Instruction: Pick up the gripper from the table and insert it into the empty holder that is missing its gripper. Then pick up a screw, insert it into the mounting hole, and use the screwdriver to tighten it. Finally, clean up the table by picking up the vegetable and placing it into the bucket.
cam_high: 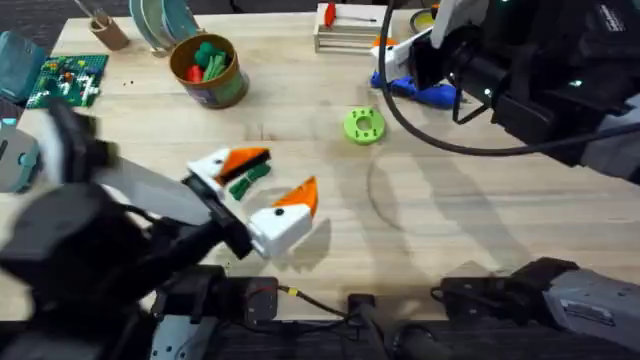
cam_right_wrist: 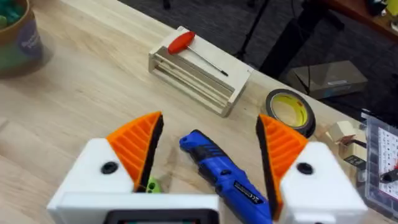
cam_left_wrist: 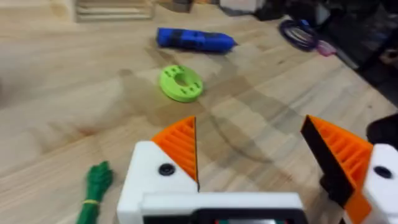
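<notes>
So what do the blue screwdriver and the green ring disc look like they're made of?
The screwdriver looks like smooth, glossy molded plastic, with highlights along its barrel. The ring disc looks like matte plastic, possibly 3D-printed, with small holes around its face. The tabletop shows pale wood grain.

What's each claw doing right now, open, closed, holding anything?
Left claw: open, holding nothing, above the table beside the vegetable.
Right claw: open, straddling the screwdriver, not clamped on it.
</notes>
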